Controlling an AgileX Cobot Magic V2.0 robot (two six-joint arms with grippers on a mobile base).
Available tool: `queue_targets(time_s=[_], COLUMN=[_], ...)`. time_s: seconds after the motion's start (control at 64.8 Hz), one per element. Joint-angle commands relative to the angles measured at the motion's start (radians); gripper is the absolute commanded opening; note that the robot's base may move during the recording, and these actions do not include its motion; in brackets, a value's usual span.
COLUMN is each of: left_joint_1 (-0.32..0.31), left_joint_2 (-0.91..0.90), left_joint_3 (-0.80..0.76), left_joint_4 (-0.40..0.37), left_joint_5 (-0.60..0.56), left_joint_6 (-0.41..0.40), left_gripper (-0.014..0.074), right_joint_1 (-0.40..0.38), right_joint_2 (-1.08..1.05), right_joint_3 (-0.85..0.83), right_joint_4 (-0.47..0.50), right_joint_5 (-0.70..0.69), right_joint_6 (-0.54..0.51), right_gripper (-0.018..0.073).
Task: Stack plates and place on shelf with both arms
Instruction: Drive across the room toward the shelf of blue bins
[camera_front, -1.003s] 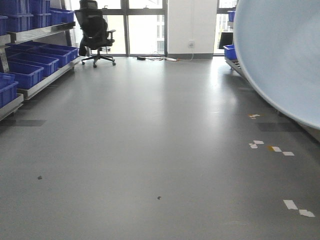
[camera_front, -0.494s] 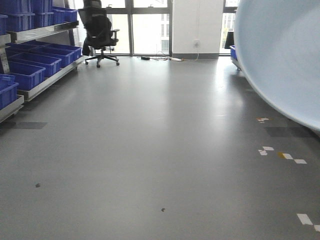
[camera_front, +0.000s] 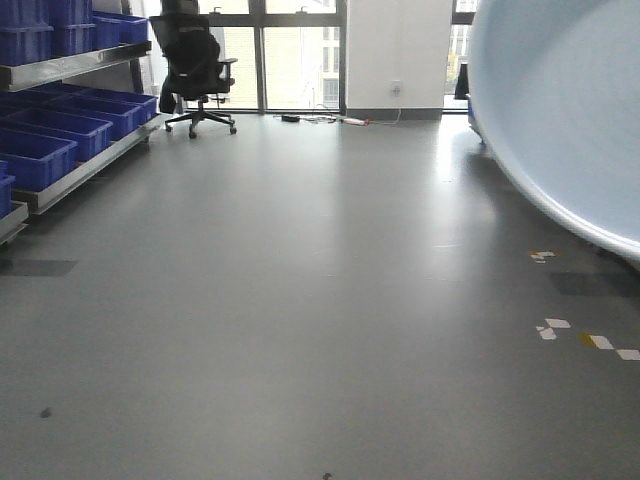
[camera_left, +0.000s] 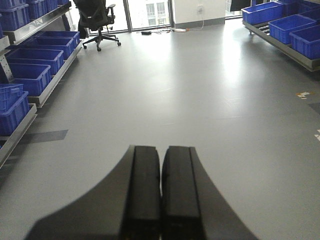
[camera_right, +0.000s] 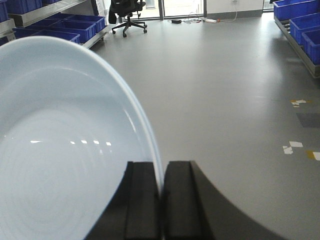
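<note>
Grey floor (camera_front: 300, 300), running far back to the windows (camera_front: 290, 50). Racks of blue bins (camera_front: 60, 130) along the left, more at far right. Black office chair (camera_front: 195, 60), far left. Plate (camera_right: 60, 150): pale bluish-white, glossy, low upturned rim. It is held on edge at the right, tilted, face turned left. Right gripper (camera_right: 161, 200): pinching the plate's rim. Left gripper (camera_left: 161, 200): fingers pressed together.

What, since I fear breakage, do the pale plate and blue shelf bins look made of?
The pale bluish-white round plate, its rim in the right claw: glossy, plastic or glazed ceramic, going by sharp glints and faint concentric rings. The blue rectangular bins: likely moulded plastic, uniform colour, dull sheen.
</note>
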Motion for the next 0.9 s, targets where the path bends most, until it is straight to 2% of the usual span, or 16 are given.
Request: queue_targets(time_s=[0.0, 0.88], left_joint_1=[0.002, 0.002], left_joint_2=[0.005, 0.005], left_joint_3=[-0.029, -0.029], left_joint_4=[-0.002, -0.002], left_joint_5=[-0.087, -0.087], left_joint_6=[-0.010, -0.010], left_gripper=[0.0083, 0.0083], right_joint_1=[-0.004, -0.004], right_joint_2=[0.004, 0.004], right_joint_3=[-0.035, -0.035], right_joint_4=[0.002, 0.002], right_joint_5=[-0.096, -0.095], right_joint_6=[-0.002, -0.002], right_gripper=[0.0055, 0.0055])
